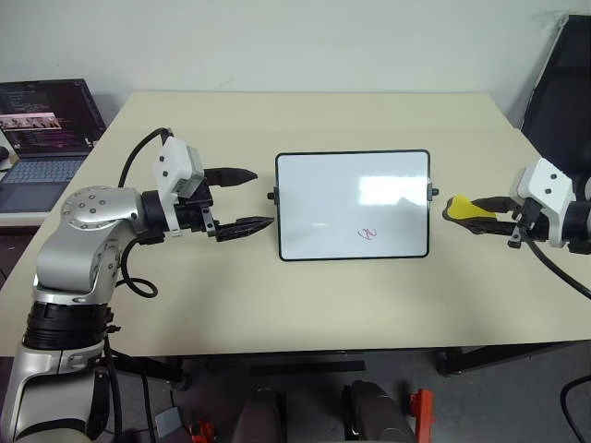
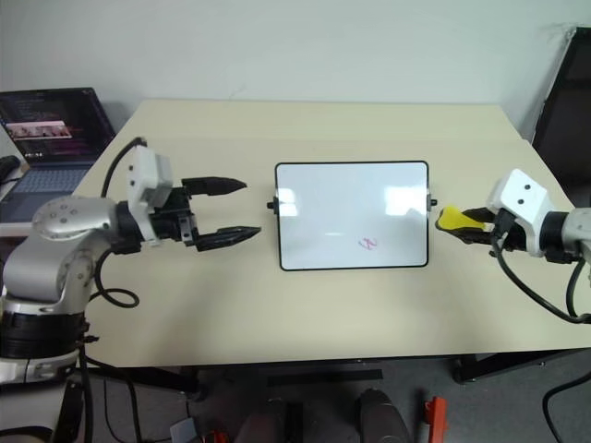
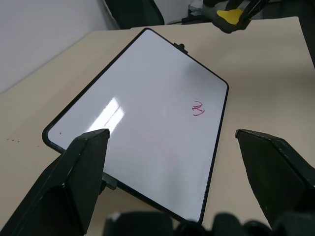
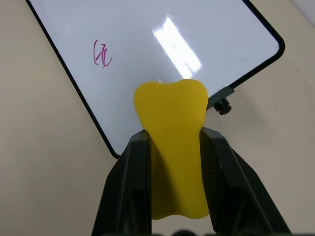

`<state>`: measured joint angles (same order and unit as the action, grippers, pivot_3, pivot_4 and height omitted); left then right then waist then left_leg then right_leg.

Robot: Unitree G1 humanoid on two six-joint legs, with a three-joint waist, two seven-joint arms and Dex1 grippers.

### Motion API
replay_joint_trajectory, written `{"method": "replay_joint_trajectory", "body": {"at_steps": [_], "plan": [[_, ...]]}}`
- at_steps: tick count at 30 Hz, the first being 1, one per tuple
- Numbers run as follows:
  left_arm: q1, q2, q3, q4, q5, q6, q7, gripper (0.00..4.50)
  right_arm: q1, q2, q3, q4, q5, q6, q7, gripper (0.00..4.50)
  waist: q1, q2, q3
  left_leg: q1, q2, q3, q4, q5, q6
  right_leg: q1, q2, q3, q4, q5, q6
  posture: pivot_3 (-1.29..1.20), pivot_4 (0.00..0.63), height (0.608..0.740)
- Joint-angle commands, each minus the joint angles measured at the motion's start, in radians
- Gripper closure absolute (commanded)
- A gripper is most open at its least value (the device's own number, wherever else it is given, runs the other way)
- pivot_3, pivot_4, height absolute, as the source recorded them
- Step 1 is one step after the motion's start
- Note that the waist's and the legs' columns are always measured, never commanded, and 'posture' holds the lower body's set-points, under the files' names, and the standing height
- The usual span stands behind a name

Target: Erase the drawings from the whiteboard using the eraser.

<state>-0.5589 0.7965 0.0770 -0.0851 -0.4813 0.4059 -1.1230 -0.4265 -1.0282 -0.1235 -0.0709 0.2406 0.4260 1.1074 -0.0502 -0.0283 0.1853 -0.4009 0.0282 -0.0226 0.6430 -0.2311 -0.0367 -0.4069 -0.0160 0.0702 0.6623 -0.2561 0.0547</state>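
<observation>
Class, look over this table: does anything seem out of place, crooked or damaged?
Nothing stands out. The whiteboard lies flat and square on the table, with one small pink scribble left on it. The right gripper holds the yellow eraser beside the board.

My right tool [image 1: 482,210], clamped on the eraser [image 1: 462,208], hangs just beside the whiteboard [image 1: 354,205]; bare surface [image 1: 305,295] lies between. My left tool [image 1: 242,199], spread wide, flanks the board's left side, well apart.

On the table [image 1: 277,305] lies the whiteboard [image 1: 354,205], one pink scribble [image 1: 368,233] toward its 5 o'clock corner. At 9 o'clock the left gripper [image 1: 247,198] gapes; at 3 o'clock the right gripper [image 1: 488,211] pinches the eraser [image 1: 464,209].
</observation>
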Motion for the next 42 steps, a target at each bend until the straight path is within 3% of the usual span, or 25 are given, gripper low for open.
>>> {"method": "replay_joint_trajectory", "body": {"at_steps": [1,17,21,25,29,35,42], "plan": [[-0.026,0.006,0.013,-0.016,-0.001,-0.013,0.0,0.0,-0.036,0.011,0.013,-0.019,-0.001,-0.01,-0.017,3.5,-0.001,0.0,0.0,0.0,0.0,0.0,0.0,0.0,0.0,0.0,0.0,0.0,0.0,0.0,0.0,0.0,0.15,0.74],[-0.017,0.011,0.019,-0.026,-0.005,-0.011,0.0,0.0,-0.081,0.049,0.063,-0.034,0.02,-0.012,-0.013,3.5,-0.001,0.0,0.0,0.0,0.0,0.0,0.0,0.0,0.0,0.0,0.0,0.0,0.0,0.0,-0.001,0.0,0.15,0.74],[-0.02,0.01,0.013,-0.012,0.004,-0.02,-0.005,0.0,-0.155,0.19,0.14,-0.059,0.01,-0.024,-0.075,3.5,-0.009,0.0,0.0,0.0,0.001,0.0,0.0,0.0,0.0,0.0,0.001,0.0,0.001,0.0,0.0,0.0,0.15,0.74],[-0.027,-0.001,0.001,-0.006,0.008,-0.026,-0.007,0.0,-0.237,0.383,0.315,0.063,-0.17,-0.126,-0.218,3.5,-0.01,0.0,0.0,0.0,0.001,-0.001,0.0,0.0,0.0,0.0,0.002,0.0,0.001,0.0,-0.001,0.0,0.15,0.74],[-0.021,-0.01,-0.004,-0.009,0.015,-0.029,-0.005,0.0,-0.295,0.457,0.396,0.19,-0.307,-0.184,-0.314,3.5,0.0,0.0,0.0,-0.001,0.0,0.0,0.001,0.0,0.0,-0.001,0.001,0.0,0.001,0.001,-0.003,0.0,0.15,0.74],[-0.017,-0.011,-0.001,-0.017,0.019,-0.023,0.001,0.0,-0.323,0.478,0.449,0.336,-0.414,-0.247,-0.357,3.5,0.009,-0.001,0.0,-0.001,0.0,-0.001,0.001,-0.001,-0.002,-0.001,-0.001,-0.001,0.001,0.002,-0.003,0.0,0.15,0.74],[-0.005,-0.002,0.01,-0.029,0.014,-0.016,0.003,0.0,-0.276,0.392,0.499,0.392,-0.497,-0.307,-0.3,3.5,0.011,-0.003,-0.002,0.002,0.0,-0.001,0.004,0.0,-0.002,0.003,0.0,-0.001,0.001,0.002,0.001,0.0,0.15,0.74]]}}
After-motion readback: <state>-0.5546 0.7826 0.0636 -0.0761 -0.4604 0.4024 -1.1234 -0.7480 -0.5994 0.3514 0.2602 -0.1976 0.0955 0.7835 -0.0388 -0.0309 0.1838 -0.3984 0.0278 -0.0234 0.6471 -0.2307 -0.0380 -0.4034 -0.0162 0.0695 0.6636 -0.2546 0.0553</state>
